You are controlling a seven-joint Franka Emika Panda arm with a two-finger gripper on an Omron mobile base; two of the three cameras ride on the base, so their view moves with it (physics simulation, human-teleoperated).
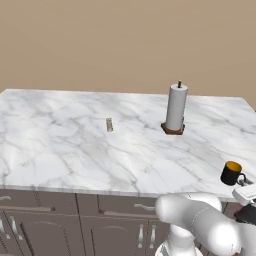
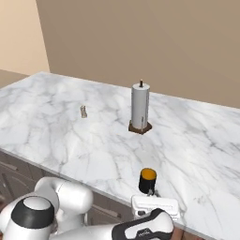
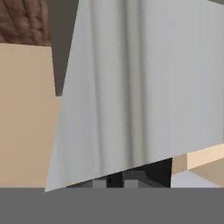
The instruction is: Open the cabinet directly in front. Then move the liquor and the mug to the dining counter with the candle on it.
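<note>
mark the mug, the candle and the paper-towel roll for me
mug (image 2: 147, 181): right base view, on its black side wall below the orange rim.
candle (image 1: 109, 124): left base view, middle of the small grey-beige cylinder.
paper-towel roll (image 2: 139, 108): right base view, middle of the white roll.

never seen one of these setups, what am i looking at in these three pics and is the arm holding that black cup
It is a simulated kitchen with a white robot arm on a driving base. Two pictures come from cameras on the base, behind the arm to its left and right. The third comes from a camera on the hand, very close to something pale, so it tells little.

On the marble dining counter stand a tiny candle, a paper-towel roll on a brown base, and the black mug with an orange inside, near the front edge.

The gripper sits right at the mug, its fingers nearly closed. The mug rests on the counter; whether the fingers grip its handle, I cannot tell.
</note>
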